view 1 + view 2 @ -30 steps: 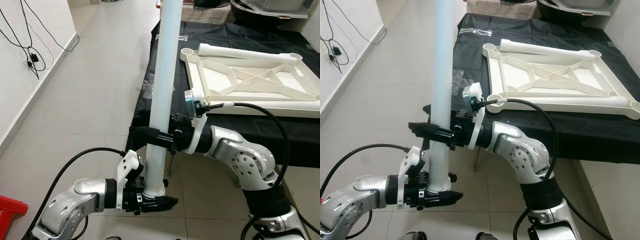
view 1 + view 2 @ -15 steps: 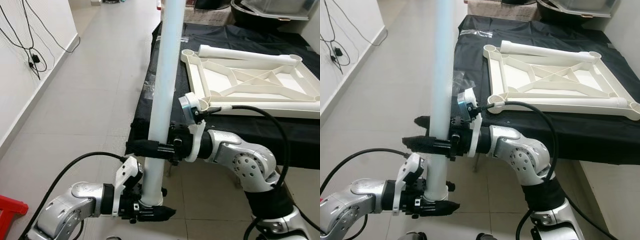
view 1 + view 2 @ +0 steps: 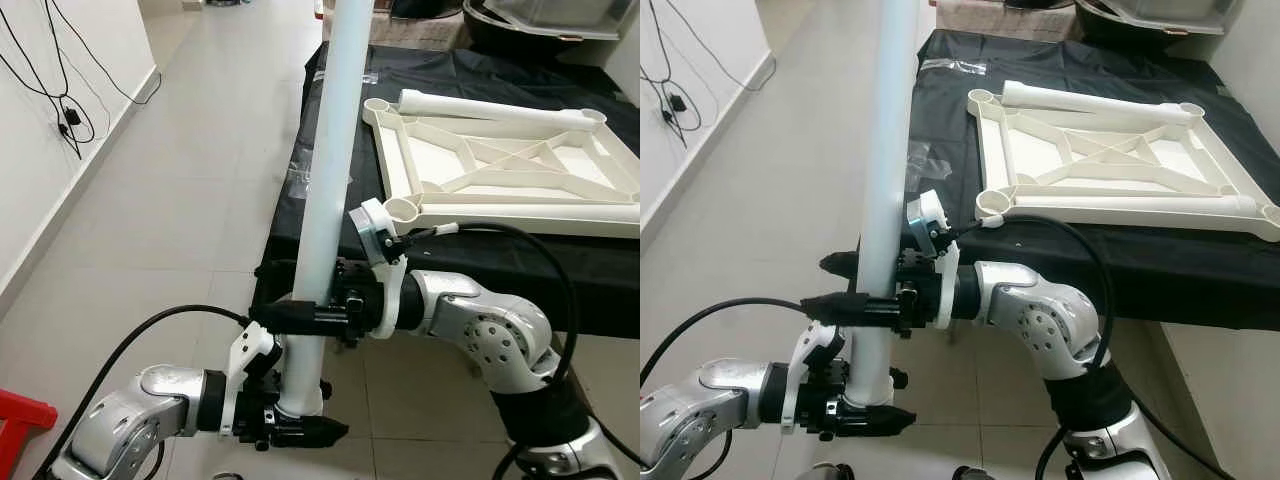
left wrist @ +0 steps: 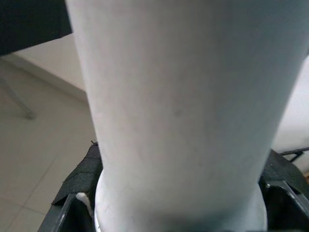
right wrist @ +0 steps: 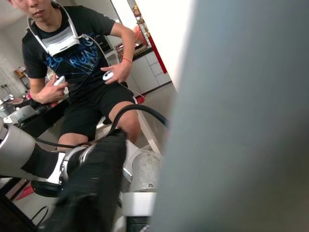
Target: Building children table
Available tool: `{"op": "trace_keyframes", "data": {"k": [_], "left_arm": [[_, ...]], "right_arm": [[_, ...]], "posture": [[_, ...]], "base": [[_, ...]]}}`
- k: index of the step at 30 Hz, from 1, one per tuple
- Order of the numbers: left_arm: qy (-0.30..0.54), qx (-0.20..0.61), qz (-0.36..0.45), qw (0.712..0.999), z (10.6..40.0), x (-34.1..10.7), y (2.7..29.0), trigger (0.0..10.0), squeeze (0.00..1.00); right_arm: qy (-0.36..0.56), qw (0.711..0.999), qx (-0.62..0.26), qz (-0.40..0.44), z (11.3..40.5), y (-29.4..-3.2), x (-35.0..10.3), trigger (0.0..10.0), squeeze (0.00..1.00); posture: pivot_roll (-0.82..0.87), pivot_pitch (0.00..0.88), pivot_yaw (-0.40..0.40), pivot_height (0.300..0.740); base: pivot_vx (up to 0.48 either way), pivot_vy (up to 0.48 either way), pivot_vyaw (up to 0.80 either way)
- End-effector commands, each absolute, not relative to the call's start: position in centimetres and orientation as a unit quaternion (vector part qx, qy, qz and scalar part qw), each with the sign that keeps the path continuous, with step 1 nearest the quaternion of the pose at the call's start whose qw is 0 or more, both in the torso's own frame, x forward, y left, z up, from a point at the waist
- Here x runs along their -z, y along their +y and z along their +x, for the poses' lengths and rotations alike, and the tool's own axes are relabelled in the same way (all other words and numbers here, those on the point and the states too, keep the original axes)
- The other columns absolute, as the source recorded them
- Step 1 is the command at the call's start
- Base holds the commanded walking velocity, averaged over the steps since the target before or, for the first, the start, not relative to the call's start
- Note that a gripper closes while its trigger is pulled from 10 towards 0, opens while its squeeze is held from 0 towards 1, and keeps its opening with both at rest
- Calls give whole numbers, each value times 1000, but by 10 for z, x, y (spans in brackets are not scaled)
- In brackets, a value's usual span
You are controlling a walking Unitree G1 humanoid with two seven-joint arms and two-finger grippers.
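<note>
the white table leg (image 3: 330, 170) stands nearly upright off the near-left corner of the black surface (image 3: 500, 255), its long axis running 6 to 12 and leaning slightly toward 1. the open corner socket (image 3: 403, 209) of the upturned table frame (image 3: 500, 165) lies at about 2 o'clock from it. the left tool (image 3: 300, 425) is clamped on the leg's foot, arm low and reaching across, while the right tool (image 3: 300, 312), open around the leg higher up with its elbow bent back, is the nearer to that socket.
</note>
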State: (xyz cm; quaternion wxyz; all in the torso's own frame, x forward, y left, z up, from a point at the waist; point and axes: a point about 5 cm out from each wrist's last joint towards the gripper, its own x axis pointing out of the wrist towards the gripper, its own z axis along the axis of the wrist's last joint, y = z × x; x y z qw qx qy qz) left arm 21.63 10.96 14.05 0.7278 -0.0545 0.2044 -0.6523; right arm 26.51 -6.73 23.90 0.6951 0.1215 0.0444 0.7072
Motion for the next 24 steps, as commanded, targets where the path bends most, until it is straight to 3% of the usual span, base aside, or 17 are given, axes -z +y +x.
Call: {"op": "trace_keyframes", "data": {"k": [1, 15, 16, 17, 18, 24], "left_arm": [[217, 653, -54, 724, 215, -139, 110, 10000, 0], [242, 644, -45, 725, 212, -131, 113, 10000, 0], [245, 640, -40, 727, 212, -129, 114, 10000, 369], [245, 640, -40, 727, 212, -129, 114, 10000, 369], [248, 634, -39, 731, 213, -127, 115, 10000, 1000], [243, 628, -36, 739, 215, -127, 116, 10000, 1000]], "right_arm": [[52, 678, -724, 117, 258, -63, -237, 0, 0], [54, 679, -723, 114, 257, -63, -234, 0, 0], [55, 680, -723, 113, 257, -64, -234, 0, 0], [55, 680, -723, 113, 257, -64, -234, 0, 0], [55, 680, -722, 113, 257, -64, -234, 0, 0], [49, 693, -712, 105, 262, -70, -235, 0, 0]], "posture": [[58, 187, -33, 740], [57, 179, -32, 740], [55, 173, -29, 740], [55, 173, -29, 740], [54, 170, -28, 740], [54, 158, -29, 740]], "base": [[0, 0, 0], [0, 0, 0], [0, 0, 0], [0, 0, 0], [0, 0, 0], [0, 0, 0]]}}
